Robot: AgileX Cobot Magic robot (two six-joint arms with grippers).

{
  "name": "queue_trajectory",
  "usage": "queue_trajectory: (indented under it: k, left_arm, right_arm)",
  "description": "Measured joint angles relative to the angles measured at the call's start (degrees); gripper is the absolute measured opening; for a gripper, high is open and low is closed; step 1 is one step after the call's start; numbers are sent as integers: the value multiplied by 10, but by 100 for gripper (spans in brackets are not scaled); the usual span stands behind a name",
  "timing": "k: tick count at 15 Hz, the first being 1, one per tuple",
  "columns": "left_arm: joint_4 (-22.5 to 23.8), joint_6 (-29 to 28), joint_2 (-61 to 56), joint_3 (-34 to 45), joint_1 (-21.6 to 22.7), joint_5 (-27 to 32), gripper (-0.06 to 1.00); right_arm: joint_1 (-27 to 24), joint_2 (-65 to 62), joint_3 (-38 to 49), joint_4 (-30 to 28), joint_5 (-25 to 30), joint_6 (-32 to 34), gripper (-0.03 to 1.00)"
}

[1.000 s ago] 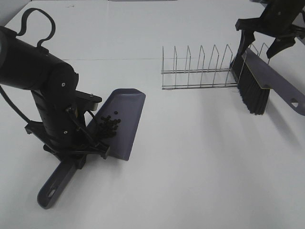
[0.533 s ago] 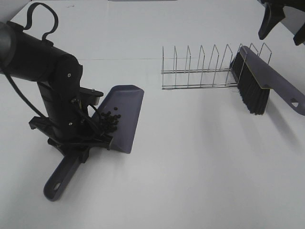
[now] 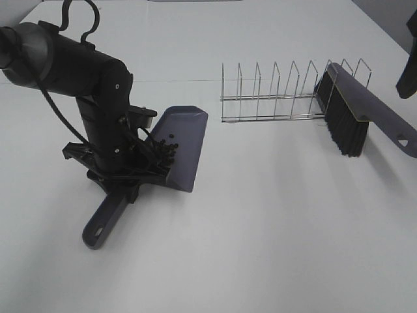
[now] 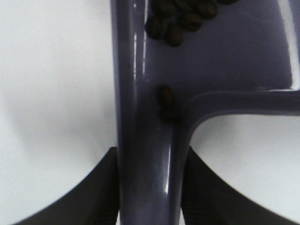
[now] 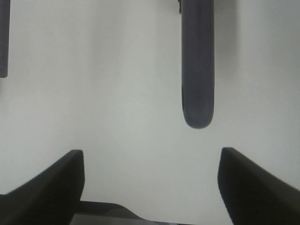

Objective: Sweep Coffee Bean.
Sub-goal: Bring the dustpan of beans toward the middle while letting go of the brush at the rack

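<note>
My left gripper point(image 4: 150, 187) is shut on the handle of the grey-purple dustpan point(image 3: 187, 134), which lies left of centre on the white table. The coffee beans point(image 3: 166, 151) sit as a dark cluster inside the pan near its handle end. In the left wrist view the cluster point(image 4: 180, 21) lies further up the pan, with two beans point(image 4: 166, 104) at the handle's root. My right gripper point(image 5: 152, 187) is open with nothing between its fingers. It hangs off by the table's far right edge point(image 3: 408, 72), apart from the brush point(image 3: 355, 111).
The brush leans with its black bristles point(image 3: 345, 134) down against the right end of a wire rack point(image 3: 280, 94) at the back. Its handle tip point(image 5: 198, 93) shows in the right wrist view. The dustpan's handle end point(image 3: 99, 229) points toward the front left.
My left arm has carried the dustpan with the beans to the right and slightly farther back. The right gripper has drawn away from the brush toward the right edge; the brush stayed on the rack.
</note>
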Motion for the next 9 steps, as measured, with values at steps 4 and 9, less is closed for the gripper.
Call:
queue_trajectory:
  k: [4, 9]
  left_arm:
    - [-37, 26, 1, -3, 0, -9, 41]
    - [-55, 42, -2, -3, 0, -15, 58]
  right_arm:
    - [0, -111, 55, 0, 1, 3, 70]
    - [0, -178, 68, -5, 1, 8, 70]
